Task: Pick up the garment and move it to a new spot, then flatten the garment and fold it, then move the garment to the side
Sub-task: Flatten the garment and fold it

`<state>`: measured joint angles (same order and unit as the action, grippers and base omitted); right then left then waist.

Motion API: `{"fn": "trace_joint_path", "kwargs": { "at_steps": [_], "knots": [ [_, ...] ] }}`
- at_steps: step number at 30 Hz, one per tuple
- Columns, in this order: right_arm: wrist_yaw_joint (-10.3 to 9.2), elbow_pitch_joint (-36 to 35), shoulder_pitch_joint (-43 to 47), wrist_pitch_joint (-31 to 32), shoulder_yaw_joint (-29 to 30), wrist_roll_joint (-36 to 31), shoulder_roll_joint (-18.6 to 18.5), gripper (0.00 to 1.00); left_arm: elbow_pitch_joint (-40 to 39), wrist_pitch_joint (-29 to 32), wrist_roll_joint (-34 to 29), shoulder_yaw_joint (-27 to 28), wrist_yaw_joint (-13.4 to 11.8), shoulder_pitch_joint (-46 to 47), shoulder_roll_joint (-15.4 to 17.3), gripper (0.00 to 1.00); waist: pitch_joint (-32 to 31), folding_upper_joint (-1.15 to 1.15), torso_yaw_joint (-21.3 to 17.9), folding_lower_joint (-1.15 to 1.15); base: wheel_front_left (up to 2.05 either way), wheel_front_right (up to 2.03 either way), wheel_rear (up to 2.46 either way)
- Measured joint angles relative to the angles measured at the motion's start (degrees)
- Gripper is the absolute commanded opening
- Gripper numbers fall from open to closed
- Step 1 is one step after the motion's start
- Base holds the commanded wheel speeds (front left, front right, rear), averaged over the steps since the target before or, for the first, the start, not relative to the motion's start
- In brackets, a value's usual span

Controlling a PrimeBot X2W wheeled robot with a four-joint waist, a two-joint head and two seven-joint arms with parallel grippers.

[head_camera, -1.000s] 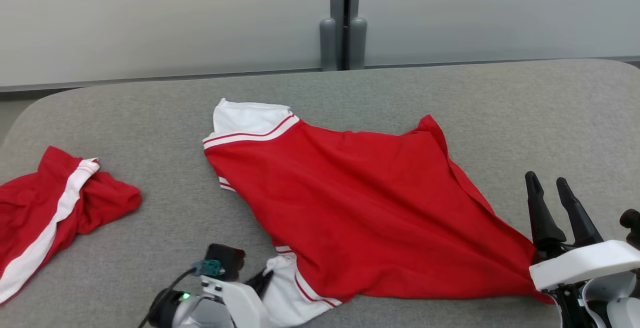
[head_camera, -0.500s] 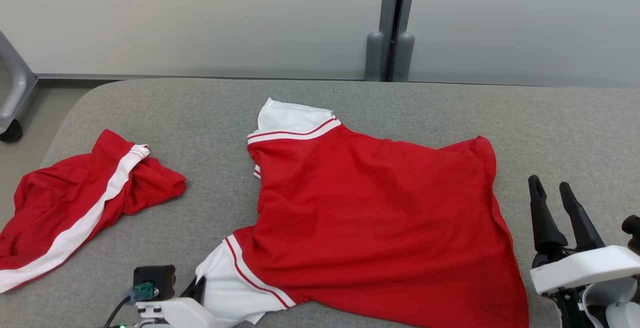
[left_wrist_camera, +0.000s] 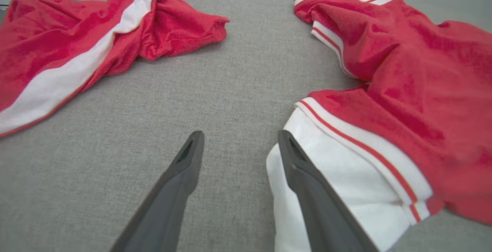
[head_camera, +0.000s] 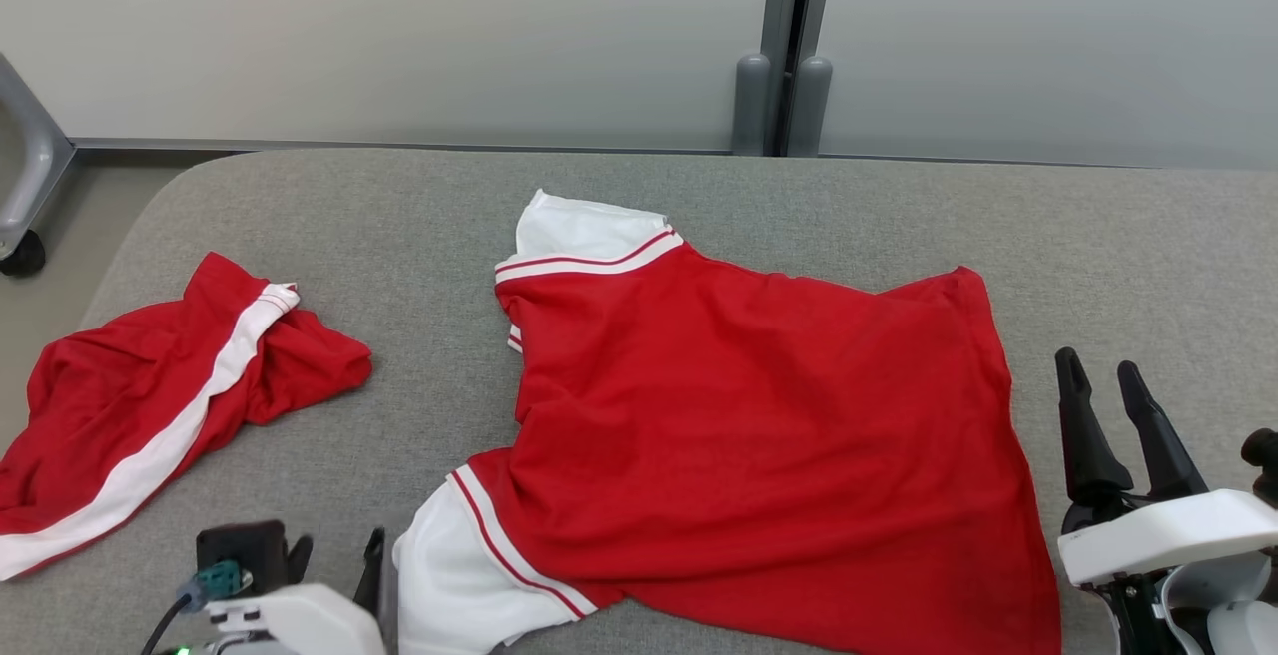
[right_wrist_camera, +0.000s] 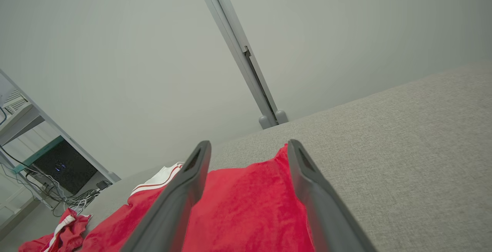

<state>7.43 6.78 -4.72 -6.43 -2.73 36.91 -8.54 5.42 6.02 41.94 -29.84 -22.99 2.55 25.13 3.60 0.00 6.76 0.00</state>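
Shirt: a red shirt [head_camera: 759, 435] with white sleeves is spread out, slightly rumpled, in the middle of the grey worktop [head_camera: 419, 216].
Near sleeve: the near sleeve [left_wrist_camera: 346, 175], white with red stripes, is laid at the worktop's front edge.
Far sleeve: the far sleeve [head_camera: 584, 231] is turned toward the back of the worktop.
Left tool: the left tool [left_wrist_camera: 238, 140] is held open and empty, low over the worktop. One finger is seen against the near sleeve's edge; whether it touches cannot be told.
Right tool: the right tool [head_camera: 1098, 365] is held open, nothing gripped, just beside the shirt's right edge.
Shorts: red shorts [head_camera: 150, 405] with a white stripe are crumpled at the left end, well apart from the shirt.
Background: a grey post [head_camera: 789, 46] is seen between pale wall panels.
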Motion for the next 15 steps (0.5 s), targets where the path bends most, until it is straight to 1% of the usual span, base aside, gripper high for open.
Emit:
{"fn": "trace_joint_path", "kwargs": {
  "at_steps": [3,7,10,14,15],
  "knots": [
    [-0.01,0.10,-0.02,0.00,-0.73,-0.01,0.02,1.00,-0.05,1.98,0.44,-0.36,0.26,-1.99,2.34,1.00,-0.05,0.00,-0.06,0.00,0.00,0.00,0.00],
    [-0.01,0.31,-0.03,0.02,-1.02,-0.18,-0.18,1.00,0.71,3.92,0.53,-1.86,1.47,-2.32,3.31,1.00,0.03,0.00,-0.09,0.00,0.00,0.00,0.00],
    [-0.01,0.44,-0.23,0.37,-1.30,-0.19,-0.33,1.00,1.55,4.92,0.49,-3.68,2.87,-2.35,2.75,1.00,0.11,0.00,-0.38,0.00,0.00,0.00,0.00],
    [-0.01,0.40,-0.62,0.55,-1.47,-0.26,-0.56,1.00,3.03,4.45,0.38,-5.82,4.93,-1.01,-0.04,1.00,0.27,0.00,-0.87,0.00,0.00,0.00,0.00],
    [-0.01,0.40,-0.62,0.55,-1.47,-0.26,-0.56,1.00,3.03,4.45,0.38,-5.82,4.93,-1.01,-0.04,1.00,0.27,0.00,-0.87,0.00,0.00,0.00,0.00]
  ]
}}
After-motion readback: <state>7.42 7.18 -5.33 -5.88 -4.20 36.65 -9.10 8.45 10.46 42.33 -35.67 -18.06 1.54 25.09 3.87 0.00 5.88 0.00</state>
